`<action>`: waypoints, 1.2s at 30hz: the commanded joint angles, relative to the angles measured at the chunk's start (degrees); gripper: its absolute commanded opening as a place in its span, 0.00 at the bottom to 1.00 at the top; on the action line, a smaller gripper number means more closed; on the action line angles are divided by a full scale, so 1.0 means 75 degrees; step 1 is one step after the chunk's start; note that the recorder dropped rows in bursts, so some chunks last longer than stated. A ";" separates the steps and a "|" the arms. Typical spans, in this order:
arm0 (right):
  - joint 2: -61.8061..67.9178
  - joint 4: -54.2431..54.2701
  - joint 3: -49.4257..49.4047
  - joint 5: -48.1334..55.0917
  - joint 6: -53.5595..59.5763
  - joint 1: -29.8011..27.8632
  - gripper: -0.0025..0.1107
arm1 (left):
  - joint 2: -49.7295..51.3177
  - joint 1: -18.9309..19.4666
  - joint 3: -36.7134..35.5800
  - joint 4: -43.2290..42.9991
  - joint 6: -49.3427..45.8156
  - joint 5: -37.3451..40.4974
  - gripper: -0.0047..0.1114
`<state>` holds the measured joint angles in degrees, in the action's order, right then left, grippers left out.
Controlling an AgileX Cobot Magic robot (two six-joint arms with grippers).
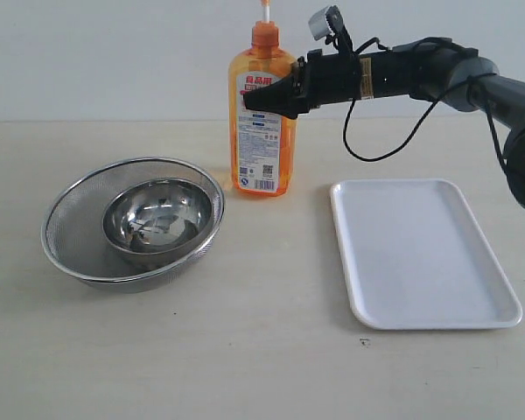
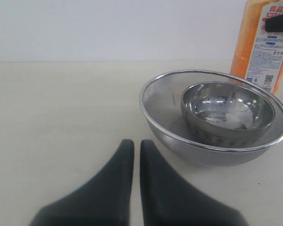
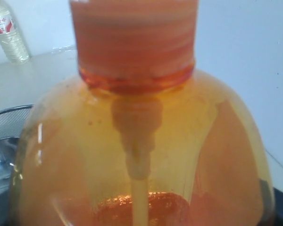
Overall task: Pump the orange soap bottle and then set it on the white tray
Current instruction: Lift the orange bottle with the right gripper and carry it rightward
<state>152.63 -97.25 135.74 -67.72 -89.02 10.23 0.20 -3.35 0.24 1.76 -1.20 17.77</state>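
**Bottle** [image 1: 262,149]: upright on the table [image 1: 262,376], at the back, between the strainer [image 1: 66,223] and the tray [image 1: 420,254] and apart from both. Its white stem [image 1: 265,10] runs off the top of the exterior view. The pump head is therefore not seen, and I cannot judge whether it has been pressed.

**Right gripper** [image 1: 255,97]: reaches in level from the tray side and is clamped across the bottle's flat faces, high on the body just under the shoulder.
- One black finger [image 2: 279,22] lies over the top of the label; the other is hidden behind the bottle.
- The fingers stand wide apart, as the bottle's depth demands.
- The high hold looks chosen to steady a tall bottle against tipping (a low grip would leave the top free to sway). It also leaves the stem clear from above.
- The right wrist view is filled by the collar [image 3: 132,42] and shoulder, which fits a close hold.

**Tray**: bare and flat, near the bottle on the gripper's own side. In my judgement this makes for a short carry.

**Bowl** [image 1: 157,214]: sits inside the strainer and is not concerned in the task.

**Left gripper** [image 2: 136,150]: well above the table in front of the strainer. Its fingers are drawn together with only a slit between them, holding nothing.
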 commanded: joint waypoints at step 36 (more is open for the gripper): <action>-0.0676 -0.0360 -0.0031 0.0834 -0.0968 -0.0360 0.02 | -0.0027 0.0029 -0.0032 0.0078 0.0040 -0.0027 0.08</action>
<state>149.76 -102.65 135.24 -63.39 -95.62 8.03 0.20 -3.35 0.24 1.76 -1.20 17.77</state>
